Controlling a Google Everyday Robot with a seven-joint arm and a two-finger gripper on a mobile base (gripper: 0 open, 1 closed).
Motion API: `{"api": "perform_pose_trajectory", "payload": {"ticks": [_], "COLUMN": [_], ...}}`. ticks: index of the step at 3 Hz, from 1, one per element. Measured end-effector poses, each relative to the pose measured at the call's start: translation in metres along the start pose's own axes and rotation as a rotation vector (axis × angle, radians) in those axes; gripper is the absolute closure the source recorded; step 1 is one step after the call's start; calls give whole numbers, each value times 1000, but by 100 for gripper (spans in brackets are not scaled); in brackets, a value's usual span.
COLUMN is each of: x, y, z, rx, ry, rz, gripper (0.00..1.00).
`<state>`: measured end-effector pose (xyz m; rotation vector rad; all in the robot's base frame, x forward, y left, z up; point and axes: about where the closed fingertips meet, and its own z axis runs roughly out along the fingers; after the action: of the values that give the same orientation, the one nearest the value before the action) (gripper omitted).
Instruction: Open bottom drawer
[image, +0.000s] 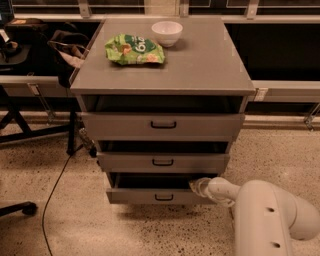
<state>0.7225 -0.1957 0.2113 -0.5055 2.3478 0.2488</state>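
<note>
Bottom drawer (150, 196) stands partly open at 6 o'clock on the cabinet (210, 65). The gripper (198, 185) is at the drawer's 2 o'clock corner, against its top edge. I cannot tell whether it is spread or clamped there.

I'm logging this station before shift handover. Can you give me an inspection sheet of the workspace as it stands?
Surface: grey cabinet top, carrying two items towards its back.
Job's things: bottom drawer pulled partly out, with a dark gap above its front; black bar handle not gripped.
Clutter: green snack bag and white bowl on the top.
Grippers: gripper at the upper right end of the bottom drawer's front.
Cables: one black cable trailing over the floor left of the cabinet.
Surroundings: speckled floor; top drawer and middle drawer also partly open; chair base at left.
</note>
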Motion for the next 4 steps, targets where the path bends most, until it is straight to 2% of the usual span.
{"api": "perform_pose_trajectory", "payload": {"ticks": [1, 2, 3, 4], "x": [4, 19, 18, 39], "y": [5, 9, 9, 14], "z": [9, 11, 10, -15], "rx": [-60, -145, -145, -185], "ry": [38, 104, 104, 86], "rz": [-90, -132, -132, -93], "gripper": [100, 100, 100, 100]}}
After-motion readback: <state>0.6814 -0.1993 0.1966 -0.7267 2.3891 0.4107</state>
